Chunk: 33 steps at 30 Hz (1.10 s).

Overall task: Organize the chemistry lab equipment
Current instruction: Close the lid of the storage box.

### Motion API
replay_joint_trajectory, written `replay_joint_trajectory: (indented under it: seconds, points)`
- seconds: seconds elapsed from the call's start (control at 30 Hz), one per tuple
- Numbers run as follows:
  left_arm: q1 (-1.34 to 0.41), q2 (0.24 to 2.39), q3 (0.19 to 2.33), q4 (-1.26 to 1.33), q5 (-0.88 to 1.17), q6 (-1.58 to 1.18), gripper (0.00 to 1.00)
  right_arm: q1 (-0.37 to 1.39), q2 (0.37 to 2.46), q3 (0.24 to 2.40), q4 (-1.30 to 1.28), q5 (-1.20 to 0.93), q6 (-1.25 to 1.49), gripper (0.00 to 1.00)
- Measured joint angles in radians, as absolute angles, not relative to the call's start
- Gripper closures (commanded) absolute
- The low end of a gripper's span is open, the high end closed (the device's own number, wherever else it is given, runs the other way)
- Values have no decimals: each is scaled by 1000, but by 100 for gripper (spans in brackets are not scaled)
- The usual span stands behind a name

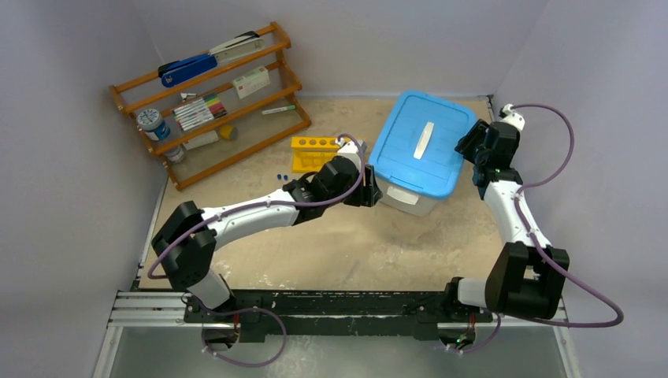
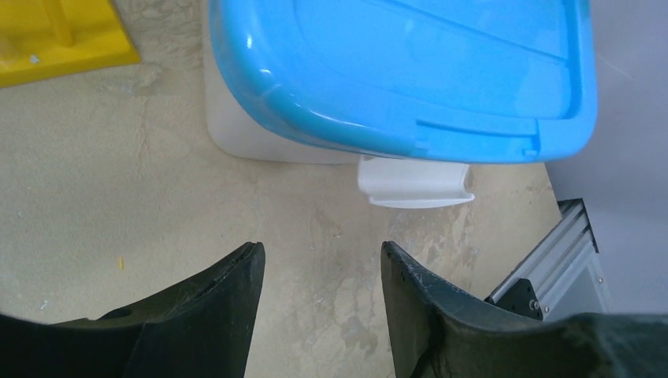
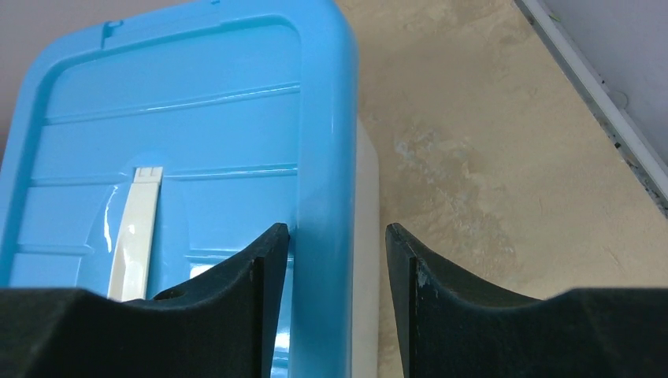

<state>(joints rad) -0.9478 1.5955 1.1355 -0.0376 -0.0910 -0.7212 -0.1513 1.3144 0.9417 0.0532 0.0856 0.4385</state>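
Observation:
A white storage bin with a blue lid [image 1: 421,146] stands at the back right of the table. My left gripper [image 1: 372,194] is open and empty at the bin's near-left corner; in the left wrist view it [image 2: 321,252] hovers over bare table just short of the white latch [image 2: 415,183] under the lid [image 2: 410,71]. My right gripper [image 1: 467,146] is open at the bin's right side; in the right wrist view its jaws [image 3: 335,232] stand either side of the lid's rim [image 3: 327,157]. The yellow six-hole rack [image 1: 313,151] stands left of the bin. Two small blue-capped pieces [image 1: 280,178] lie near it. Bottle, flasks and tube tray are out of view.
A wooden shelf [image 1: 213,153] with a blue stapler [image 1: 187,69], markers and boxes stands at the back left. White walls close in the table on the left, back and right. The lid carries a white handle [image 3: 135,232]. A metal rail [image 2: 551,260] marks the table's near edge.

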Motion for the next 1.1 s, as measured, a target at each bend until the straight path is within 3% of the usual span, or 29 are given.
replay_joint_trajectory:
  seconds: [0.37, 0.67, 1.1]
  points:
    - [-860, 1685, 1211, -40, -81, -714, 47, -151, 1321, 940, 64, 58, 453, 56]
    - [-747, 1831, 1332, -94, -49, -712, 47, -152, 1252, 870, 76, 49, 513, 54]
    - [-730, 2034, 1641, -186, -30, -692, 47, -154, 1105, 791, -9, 55, 522, 52]
